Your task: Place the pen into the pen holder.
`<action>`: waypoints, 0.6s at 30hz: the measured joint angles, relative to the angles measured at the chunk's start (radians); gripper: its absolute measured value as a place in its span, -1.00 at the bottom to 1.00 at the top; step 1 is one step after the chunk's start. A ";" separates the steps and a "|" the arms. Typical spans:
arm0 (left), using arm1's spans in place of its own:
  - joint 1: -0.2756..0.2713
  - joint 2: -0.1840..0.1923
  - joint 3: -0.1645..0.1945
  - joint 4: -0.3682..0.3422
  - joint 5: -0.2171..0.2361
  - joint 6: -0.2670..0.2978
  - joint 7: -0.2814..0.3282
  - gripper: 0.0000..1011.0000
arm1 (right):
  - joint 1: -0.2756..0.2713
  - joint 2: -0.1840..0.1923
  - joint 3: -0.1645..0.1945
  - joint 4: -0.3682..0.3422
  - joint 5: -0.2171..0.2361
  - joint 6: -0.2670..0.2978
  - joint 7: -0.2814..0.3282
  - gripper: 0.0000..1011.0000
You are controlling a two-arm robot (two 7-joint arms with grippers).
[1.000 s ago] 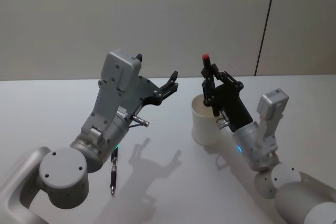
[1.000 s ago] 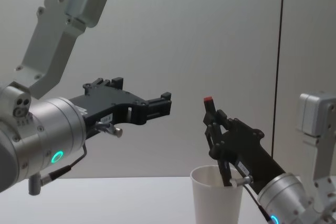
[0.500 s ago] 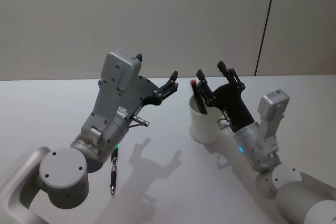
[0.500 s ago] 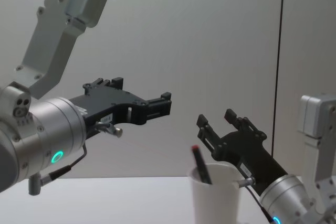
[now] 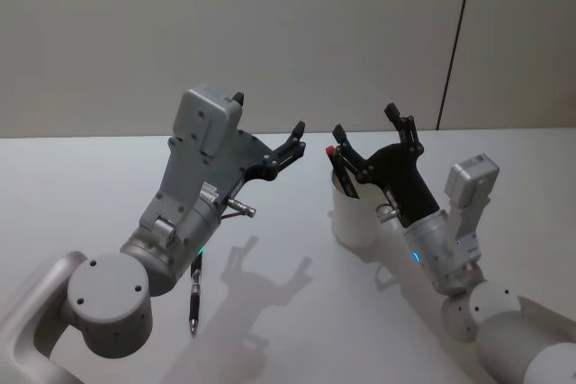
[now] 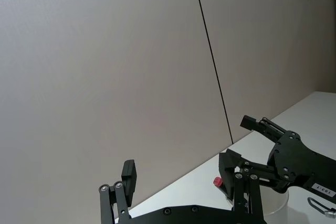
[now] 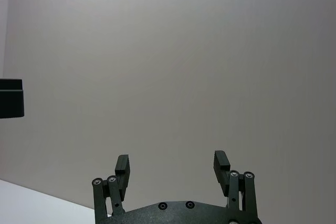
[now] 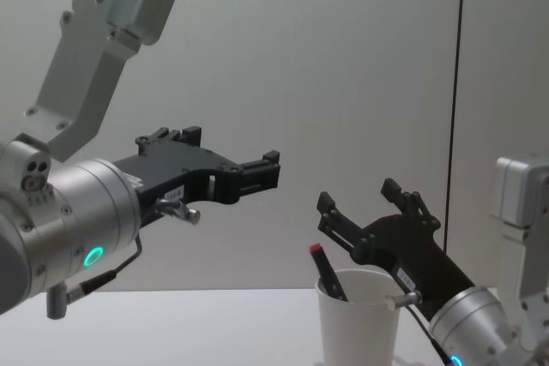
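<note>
right gripper (image 5: 364, 123) hung just above the far rim of the pen holder (image 5: 355, 218), fingers spread wide and grasping nothing, tilted up toward the wall. the wrist view of that arm showed the same gripper (image 7: 171, 161) with its two fingers well apart and bare wall between them. the pen (image 5: 340, 168) stood inside the pen holder, leaning left against the rim, its red tip poking out above the top. from the chest view the pen (image 8: 326, 273) slanted up and left out of the pen holder (image 8: 356, 323), with the right gripper (image 8: 358, 196) splayed above and slightly behind it, not touching it. the pen holder stood upright on the white table (image 5: 90, 177), right of centre. the left gripper (image 5: 268, 114) was raised off the table to the left of the pen holder, well apart from it, its fingers parted and empty. a second pen (image 5: 193, 299) lay flat on the table nearer the robot, beside the left arm's base.
</note>
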 joint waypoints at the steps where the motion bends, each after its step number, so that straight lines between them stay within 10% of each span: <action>1: 0.000 0.000 0.000 0.000 0.000 0.000 0.000 0.98 | -0.001 0.000 0.001 -0.002 -0.002 0.002 0.000 0.98; 10: 0.000 0.000 0.000 0.000 0.000 0.000 0.000 0.98 | -0.039 0.011 0.008 -0.093 -0.017 0.079 -0.015 0.98; 18: 0.000 0.000 0.000 0.000 0.000 0.000 0.000 0.98 | -0.207 0.054 0.017 -0.458 -0.052 0.360 -0.076 0.98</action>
